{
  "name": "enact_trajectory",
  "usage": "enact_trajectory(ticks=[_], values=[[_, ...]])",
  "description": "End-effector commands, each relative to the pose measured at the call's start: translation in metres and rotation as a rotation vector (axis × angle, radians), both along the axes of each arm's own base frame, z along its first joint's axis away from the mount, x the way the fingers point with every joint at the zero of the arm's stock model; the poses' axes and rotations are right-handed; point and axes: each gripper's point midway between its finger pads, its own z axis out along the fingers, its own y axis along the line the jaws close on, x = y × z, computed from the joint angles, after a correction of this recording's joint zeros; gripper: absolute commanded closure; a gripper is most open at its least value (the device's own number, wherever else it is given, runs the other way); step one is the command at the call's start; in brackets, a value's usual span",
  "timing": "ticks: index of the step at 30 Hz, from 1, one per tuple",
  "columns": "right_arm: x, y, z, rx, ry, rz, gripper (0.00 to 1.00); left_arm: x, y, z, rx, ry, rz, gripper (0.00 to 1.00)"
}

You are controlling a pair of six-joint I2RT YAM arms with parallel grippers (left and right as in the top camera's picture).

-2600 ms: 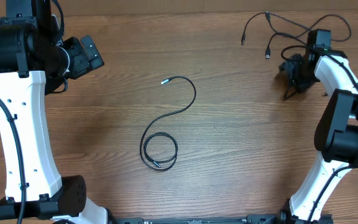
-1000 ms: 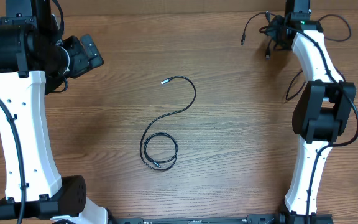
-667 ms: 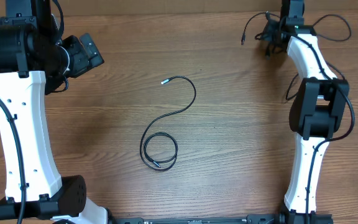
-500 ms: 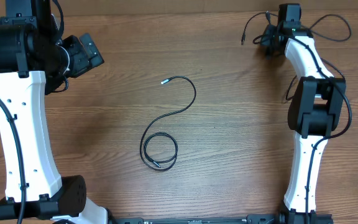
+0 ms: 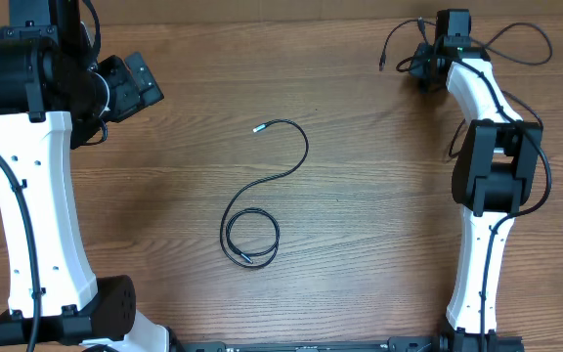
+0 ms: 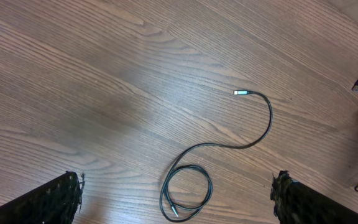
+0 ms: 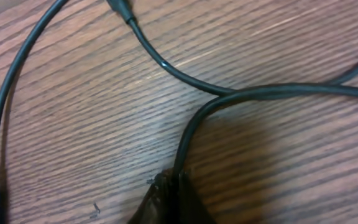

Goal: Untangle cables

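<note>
Left gripper [image 6: 178,194]: fingers [image 6: 61,198] spread wide apart, holding nothing, high over the left side of the table [image 5: 379,215].
Right gripper [image 7: 169,190]: tips pressed together on a strand [image 7: 190,134] of the tangle [image 5: 390,40], down at the wood (the pinch shows only in the wrist view).
Loose cable [image 5: 306,149]: lies alone mid-table, well apart from both grippers. One end curls into a small loop [image 5: 250,240], the other arcs up to a silver plug [image 5: 258,128].
Tangle: at the far right corner, around the right gripper. Thin black strands cross one another, with small plug ends at its left edge.
Strand: rises from the pinch, bends right, and meets a second one crossing it.
</note>
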Motion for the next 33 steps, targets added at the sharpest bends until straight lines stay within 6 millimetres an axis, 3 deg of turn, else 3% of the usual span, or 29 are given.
enact_trajectory(ticks=[1, 6, 12, 17, 22, 28, 30, 31, 33], values=[[0.003, 0.0, 0.009, -0.006, -0.012, -0.002, 0.96, 0.001, -0.004, 0.002, -0.01, -0.008, 0.0, 0.0], [0.002, 0.004, 0.051, 0.012, -0.055, 0.01, 0.96, 0.001, -0.004, 0.002, -0.009, -0.008, -0.001, 0.0], [-0.02, 0.017, 0.089, 0.068, -0.025, 0.048, 0.96, 0.001, -0.002, 0.002, 0.0, -0.008, -0.005, 0.0], [-0.041, 0.02, 0.087, 0.083, 0.061, 0.053, 0.96, 0.001, -0.002, 0.002, 0.003, -0.008, -0.007, 0.01], [-0.067, 0.039, 0.074, 0.155, 0.175, 0.147, 0.96, 0.001, -0.002, 0.002, 0.003, -0.008, -0.008, 0.0], [-0.075, 0.039, 0.071, 0.155, 0.209, 0.144, 0.96, 0.002, -0.002, 0.002, 0.015, -0.011, -0.033, 0.0], [-0.076, 0.039, 0.07, 0.156, 0.216, 0.144, 0.85, 0.002, -0.002, 0.002, 0.022, -0.011, -0.048, 0.0], [-0.077, 0.039, 0.07, 0.157, 0.219, 0.143, 0.72, 0.001, -0.002, 0.002, 0.025, -0.011, -0.053, 0.0], [-0.077, 0.039, 0.07, 0.16, 0.219, 0.139, 0.34, 0.001, -0.002, 0.002, 0.027, -0.011, -0.056, 0.0]])
